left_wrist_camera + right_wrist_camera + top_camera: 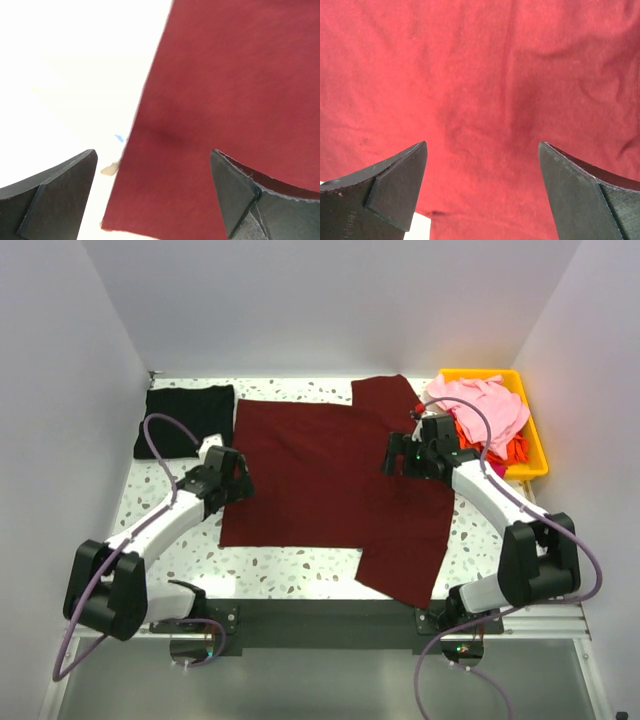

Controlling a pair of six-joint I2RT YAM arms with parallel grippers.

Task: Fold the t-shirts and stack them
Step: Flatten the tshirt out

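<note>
- The maroon t-shirt (pixel 330 480) lies spread flat across the middle of the counter (pixel 290 575), turned sideways, with its straight edge to the left
- One sleeve points to the far side, and the other hangs out toward the near right, close to the counter's near edge
- The black t-shirt (pixel 185 420) sits folded in the far left corner, just beside the maroon one's far left corner; whether the two touch cannot be told
- A light pink t-shirt (pixel 480 400) is heaped on top in the yellow bin (pixel 490 373) at the far right, with orange cloth (pixel 515 450) bunched under it and spilling toward the bin's near end
- The left arm (pixel 160 525) reaches from the near left to the maroon t-shirt's left edge
- The left fingers (pixel 55 195) are spread wide and hold nothing; in the wrist view one is over bare counter and the other over maroon cloth, with the cloth's edge running between them
- The right arm (pixel 490 495) reaches from the near right to the shirt's right part, near where the far sleeve starts
- The right fingers (pixel 395 195) are also spread wide with nothing between them, and maroon cloth with soft creases fills the view below them
- The right fingertips are above the cloth; whether the left ones touch it cannot be told
</note>
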